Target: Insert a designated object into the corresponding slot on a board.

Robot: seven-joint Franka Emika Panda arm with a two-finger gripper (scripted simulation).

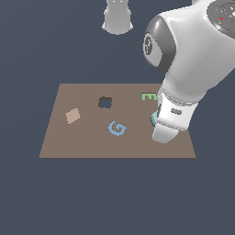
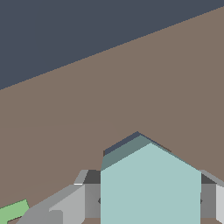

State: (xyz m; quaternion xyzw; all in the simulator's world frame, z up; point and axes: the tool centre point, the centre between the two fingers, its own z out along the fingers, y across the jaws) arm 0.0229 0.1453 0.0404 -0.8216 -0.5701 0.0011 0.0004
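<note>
End effector (image 2: 148,201): low over the board near its edge on the exterior view's right. In the wrist view its grey fingers (image 2: 65,205) stand on either side of the hexagonal block (image 2: 148,188), and the block fills the gap between them; the jaws appear closed onto its sides, though the contact faces themselves lie behind the block. In the exterior view the white arm covers most of this area, and only the lower end of the end effector (image 1: 163,134) shows.

Hexagonal block: pale teal, one corner pointing away from the wrist camera. In the exterior view only a teal sliver (image 1: 154,118) shows at the arm's edge. Whether it rests on the board or is just off it cannot be told.

Board (image 1: 82,142): flat, brown, rectangular, on a dark blue-grey floor.

Green piece (image 1: 148,96): comb-like, on the board just beside the arm, partly hidden by it; a green corner (image 2: 13,210) also shows in the wrist view.

Blue letter G (image 1: 117,128): flat on the board, near its middle, between the arm and the tan tile.

Dark hole (image 1: 105,102): lobed outline, cut in the board beyond the G. Part of a hexagon-shaped slot can be seen just past the block in the wrist view.

Tan square tile (image 1: 72,115): turned diamond-wise, toward the exterior view's left, well apart from the block.

Robot base (image 1: 117,17): pale grey, beyond the far edge of the board.
</note>
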